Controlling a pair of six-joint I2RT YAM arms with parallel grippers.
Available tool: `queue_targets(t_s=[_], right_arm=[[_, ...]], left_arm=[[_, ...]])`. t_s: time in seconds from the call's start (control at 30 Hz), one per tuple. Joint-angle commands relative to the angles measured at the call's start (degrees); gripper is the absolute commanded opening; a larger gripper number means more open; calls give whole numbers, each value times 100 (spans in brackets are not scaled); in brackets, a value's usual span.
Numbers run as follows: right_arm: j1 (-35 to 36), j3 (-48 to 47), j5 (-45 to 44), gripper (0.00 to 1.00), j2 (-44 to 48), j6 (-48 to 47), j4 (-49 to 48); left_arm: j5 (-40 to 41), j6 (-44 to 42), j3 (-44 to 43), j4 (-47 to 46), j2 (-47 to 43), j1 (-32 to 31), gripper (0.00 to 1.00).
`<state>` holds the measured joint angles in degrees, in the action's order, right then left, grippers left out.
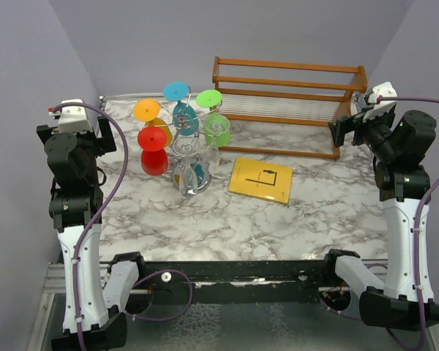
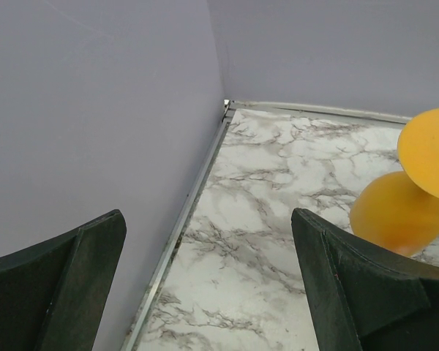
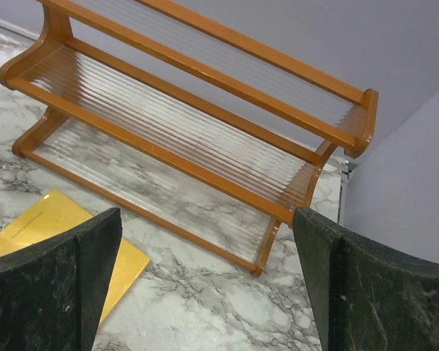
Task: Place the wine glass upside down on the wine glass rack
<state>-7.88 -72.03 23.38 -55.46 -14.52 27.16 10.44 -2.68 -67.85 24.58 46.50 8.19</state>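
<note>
Left fingers (image 2: pixel 58 292), marbled table (image 2: pixel 278 190), lilac wall (image 2: pixel 95 110).

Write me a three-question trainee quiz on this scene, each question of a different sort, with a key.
1. True or false: the left tool and the right tool are both open and hold nothing.
2. Which thing lies flat on the table to the right of the wine glass rack in the top view? A) a yellow booklet B) a white mug C) a black tray
3. Fill in: the wooden shelf shows in the ____ wrist view.

Key: 1 true; 2 A; 3 right.
</note>
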Motion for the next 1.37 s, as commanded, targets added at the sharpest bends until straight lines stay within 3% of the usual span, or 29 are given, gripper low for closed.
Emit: queue_targets(t_s=[0.0, 1.33], right_arm=[[-25, -111, 90, 100, 138, -53, 135], [-117, -39, 197, 100, 65, -24, 118]], left_arm=[[-116, 30, -73, 42, -147, 34, 99], [-295, -26, -128, 188, -130, 26, 99]])
